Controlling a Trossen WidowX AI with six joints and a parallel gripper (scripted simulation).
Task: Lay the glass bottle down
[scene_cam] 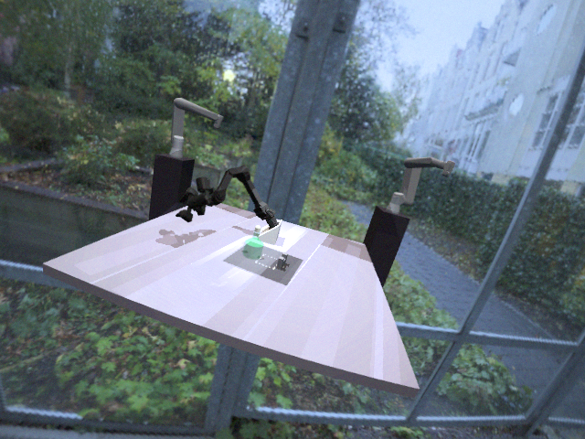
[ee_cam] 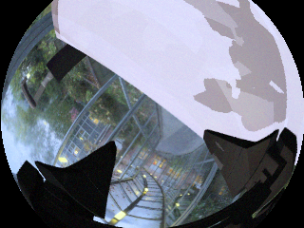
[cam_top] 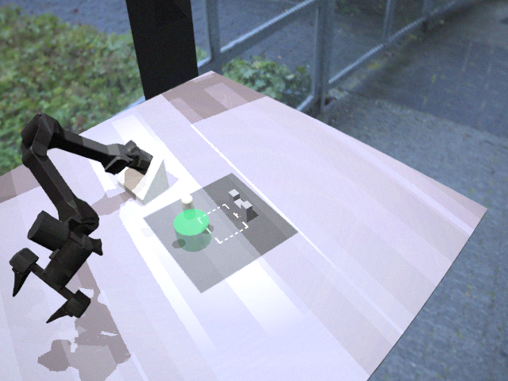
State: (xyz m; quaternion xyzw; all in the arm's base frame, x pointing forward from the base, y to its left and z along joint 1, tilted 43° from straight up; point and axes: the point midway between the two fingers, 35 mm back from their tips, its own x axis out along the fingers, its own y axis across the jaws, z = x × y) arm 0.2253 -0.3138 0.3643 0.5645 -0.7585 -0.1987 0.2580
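Observation:
The green glass bottle (cam_top: 191, 229) (scene_cam: 254, 248) stands upright on the dark mat (cam_top: 201, 280) (scene_cam: 286, 279), its pale-topped neck pointing up. The grey U-shaped rest (cam_top: 246, 211) (scene_cam: 283, 261) stands on the mat to the bottle's right in the top view. The dashed outline (cam_top: 220, 242) lies between them, with nothing lying in it. My gripper (cam_top: 31, 308) (ee_cam: 161, 141) is open and empty. It is raised above the table, off to the left of the mat in the top view and well apart from the bottle. The wrist view shows no bottle or rest.
A white wedge-shaped stand (cam_top: 156, 184) (scene_cam: 271, 234) is at the arm's base, close behind the bottle. Dark pillars (cam_top: 167, 44) (scene_cam: 171, 187) rise beside the table, two of them carrying pale arm-like shapes in the exterior view. The table's edge (scene_cam: 236, 341) shows at the front.

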